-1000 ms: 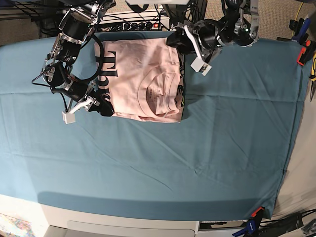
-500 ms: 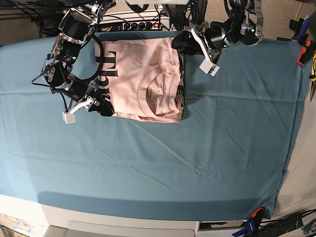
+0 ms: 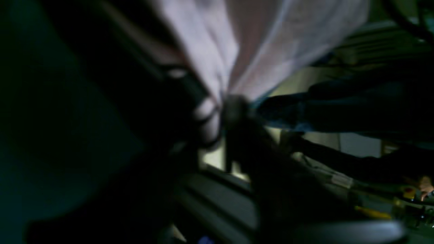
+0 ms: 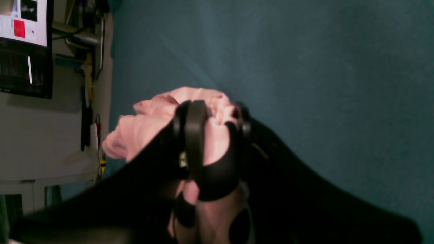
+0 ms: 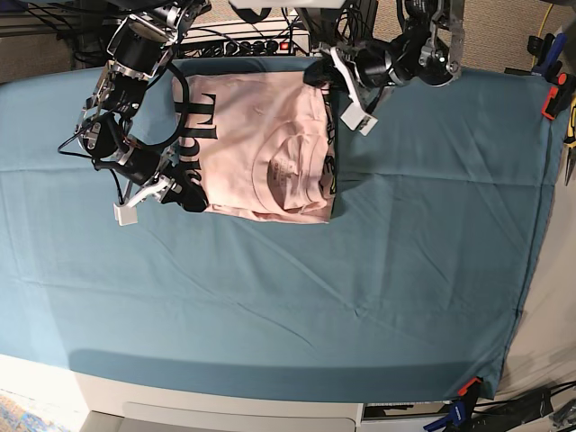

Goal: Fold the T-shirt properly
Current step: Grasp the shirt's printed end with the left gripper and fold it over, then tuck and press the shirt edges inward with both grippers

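pink t-shirt (image 5: 261,144) pinched by both tools.

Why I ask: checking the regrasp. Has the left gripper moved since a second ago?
Yes. In the base view the left gripper moved up and leftward onto the T-shirt top corner.

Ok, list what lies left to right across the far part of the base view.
Right end effector → T-shirt → left end effector → bare teal cloth → orange clamp.
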You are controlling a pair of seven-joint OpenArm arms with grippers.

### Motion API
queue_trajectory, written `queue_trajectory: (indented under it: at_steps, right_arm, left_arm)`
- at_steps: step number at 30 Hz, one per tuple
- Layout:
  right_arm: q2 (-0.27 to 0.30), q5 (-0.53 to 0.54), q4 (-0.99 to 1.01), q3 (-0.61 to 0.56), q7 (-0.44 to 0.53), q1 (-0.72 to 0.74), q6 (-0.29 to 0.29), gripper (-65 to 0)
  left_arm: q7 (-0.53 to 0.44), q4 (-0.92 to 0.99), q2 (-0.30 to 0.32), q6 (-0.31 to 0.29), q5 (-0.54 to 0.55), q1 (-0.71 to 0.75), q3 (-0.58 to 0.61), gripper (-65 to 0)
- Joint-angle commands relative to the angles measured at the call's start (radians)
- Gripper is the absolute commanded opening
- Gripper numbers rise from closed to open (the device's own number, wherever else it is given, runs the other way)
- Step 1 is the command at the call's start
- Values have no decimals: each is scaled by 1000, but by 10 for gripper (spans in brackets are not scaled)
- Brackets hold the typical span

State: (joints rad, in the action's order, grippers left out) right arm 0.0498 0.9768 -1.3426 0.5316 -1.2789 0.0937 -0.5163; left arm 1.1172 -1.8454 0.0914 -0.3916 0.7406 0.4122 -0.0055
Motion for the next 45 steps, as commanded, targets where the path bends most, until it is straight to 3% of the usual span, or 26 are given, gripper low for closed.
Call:
queue_trajectory:
  at_steps: [1,4,11,15,20,28,34,45]
  right_arm:
    - [12,29,-15,0,14,15,-2,-563]
    - [22,29,-15,-1,7,15,-2,-650]
    - [48,31,-19,0,-29,14,-3,-650]
    - [38,93,-42,7,-62,-13,-23,-650]
    - [6,100,-158,7,-60,-94,-37,-650]
    - [-61,100,-368,6,-51,-246,-63,-650]
    - [-110,103,-412,6,-27,-327,-64,-650]
    - [-185,102,-412,-2,-8,-346,-75,-650]
  left_arm:
    - [7,-10,1,3,-14,-9,2,-650]
    - [8,-10,1,3,-41,-34,1,-650]
    - [11,-11,15,11,-49,-64,-53,-650]
    - [11,-16,40,11,-46,-77,-89,-650]
    - [2,-16,79,11,-58,-127,-101,-650]
    - [-23,26,90,11,-77,-225,-92,-650]
    - [-26,155,98,16,-96,-364,-6,-650]
    - [-18,361,98,33,-173,-635,147,-650]
